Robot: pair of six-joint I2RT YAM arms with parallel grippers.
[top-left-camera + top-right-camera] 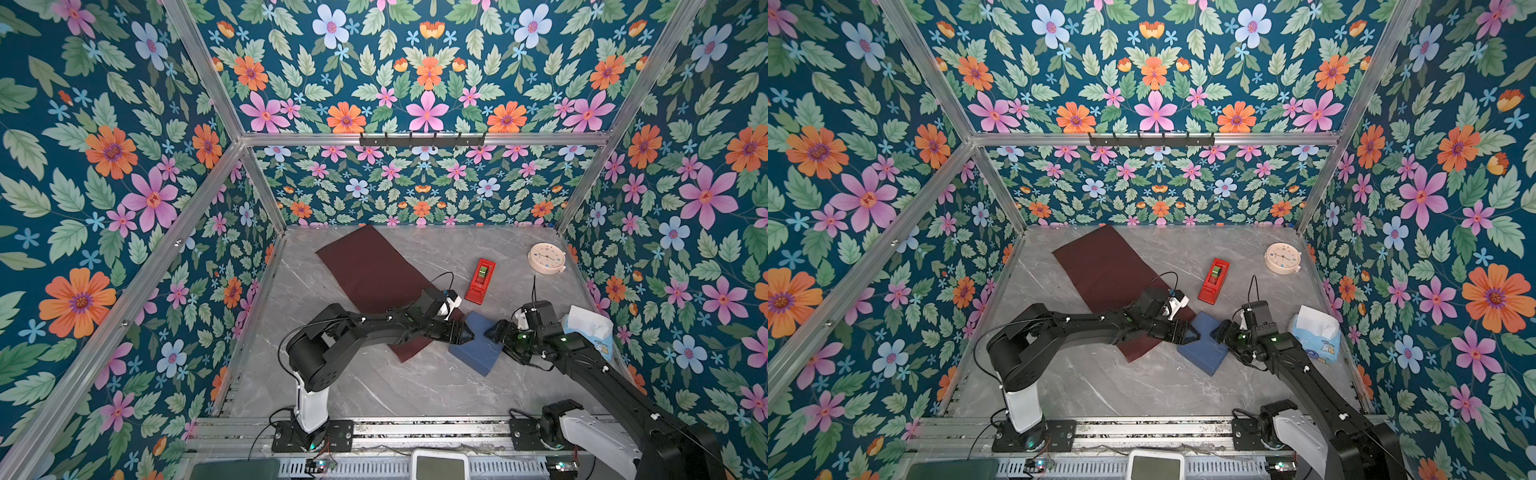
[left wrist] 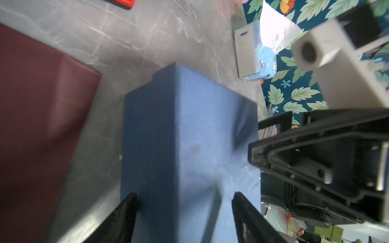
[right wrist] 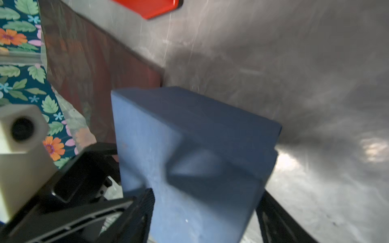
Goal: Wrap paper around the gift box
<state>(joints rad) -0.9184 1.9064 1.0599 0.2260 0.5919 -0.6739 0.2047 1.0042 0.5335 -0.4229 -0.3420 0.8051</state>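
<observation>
The navy-blue gift box point(image 1: 473, 353) point(image 1: 1202, 353) lies on the marble table just right of the paper's near end, with a strip of table between them in the left wrist view. The maroon paper point(image 1: 370, 270) point(image 1: 1100, 266) lies flat, running diagonally toward the back left. My left gripper point(image 1: 467, 332) point(image 2: 185, 197) reaches the box point(image 2: 189, 126) from the left. My right gripper point(image 1: 492, 331) point(image 3: 207, 204) meets the box point(image 3: 189, 136) from the right. Each gripper's jaws stand apart, one finger over the top face and one at the side wall's lower edge.
A red tape dispenser point(image 1: 481, 280) lies behind the box. A round cream clock point(image 1: 546, 257) sits at the back right. A blue tissue pack point(image 1: 590, 332) stands right of my right arm. Floral walls enclose the table on three sides.
</observation>
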